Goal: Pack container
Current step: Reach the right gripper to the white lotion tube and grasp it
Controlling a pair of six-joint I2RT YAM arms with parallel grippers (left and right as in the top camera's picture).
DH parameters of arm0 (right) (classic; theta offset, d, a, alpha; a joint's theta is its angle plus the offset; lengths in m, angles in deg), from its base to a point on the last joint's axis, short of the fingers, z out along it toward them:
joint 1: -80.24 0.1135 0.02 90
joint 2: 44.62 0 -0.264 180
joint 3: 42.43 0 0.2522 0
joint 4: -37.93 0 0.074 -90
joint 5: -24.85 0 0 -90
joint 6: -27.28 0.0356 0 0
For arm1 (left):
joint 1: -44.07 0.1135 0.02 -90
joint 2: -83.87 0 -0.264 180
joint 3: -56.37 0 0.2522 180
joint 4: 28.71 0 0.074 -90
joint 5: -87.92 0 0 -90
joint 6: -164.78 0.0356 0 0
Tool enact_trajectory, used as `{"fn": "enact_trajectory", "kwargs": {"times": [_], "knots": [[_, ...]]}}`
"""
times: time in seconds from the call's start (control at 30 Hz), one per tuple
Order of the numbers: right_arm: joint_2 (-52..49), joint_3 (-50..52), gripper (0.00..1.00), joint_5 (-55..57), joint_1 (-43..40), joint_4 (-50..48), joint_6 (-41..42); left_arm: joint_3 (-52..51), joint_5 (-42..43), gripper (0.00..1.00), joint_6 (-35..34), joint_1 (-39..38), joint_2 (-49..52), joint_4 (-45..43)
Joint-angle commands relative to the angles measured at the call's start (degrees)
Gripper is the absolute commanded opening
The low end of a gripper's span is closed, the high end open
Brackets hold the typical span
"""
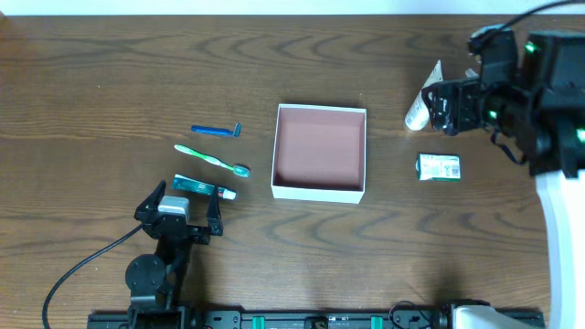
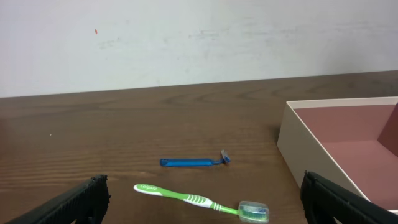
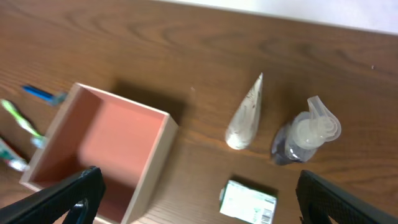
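The container (image 1: 320, 190), a shallow square box with white walls and a pink-brown inside, sits empty at mid-table; it also shows in the left wrist view (image 2: 298, 144) and the right wrist view (image 3: 157, 163). Left of it lie a blue razor (image 1: 216, 131), a green toothbrush (image 1: 211, 160) and a teal toothpaste tube (image 1: 204, 188). Right of it lie a white tube (image 1: 421, 99) and a green-and-white packet (image 1: 439, 166). My left gripper (image 1: 180, 208) is open and empty just below the toothpaste tube. My right gripper (image 1: 454, 102) is open and empty, raised above the tube and packet.
A clear spray bottle (image 3: 305, 134) stands beside the white tube (image 3: 245, 115), with the packet (image 3: 249, 202) in front. The razor (image 2: 194, 162) and toothbrush (image 2: 202, 202) lie between my left fingers' view and the box. The left arm's cable (image 1: 82, 270) trails at the front left.
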Motion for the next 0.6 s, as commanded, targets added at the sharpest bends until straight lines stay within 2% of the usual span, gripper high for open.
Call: {"fn": "enact_trajectory", "kwargs": {"times": [0.0, 0.23, 0.57], "knots": [[-4.68, -0.90, 0.99, 3.93, 0.42, -1.70, -2.73, -1.09, 0.81, 0.98, -0.07, 0.28, -0.31, 1.81], [-13.79, -0.90, 0.97, 5.18, 0.42, -6.34, -2.64, -1.09, 0.81, 0.98, -0.04, 0.28, -0.31, 1.81], [-22.93, -0.90, 0.85, 5.79, 0.39, -8.46, -2.23, -1.09, 0.81, 0.98, -0.04, 0.28, -0.31, 1.81]]}}
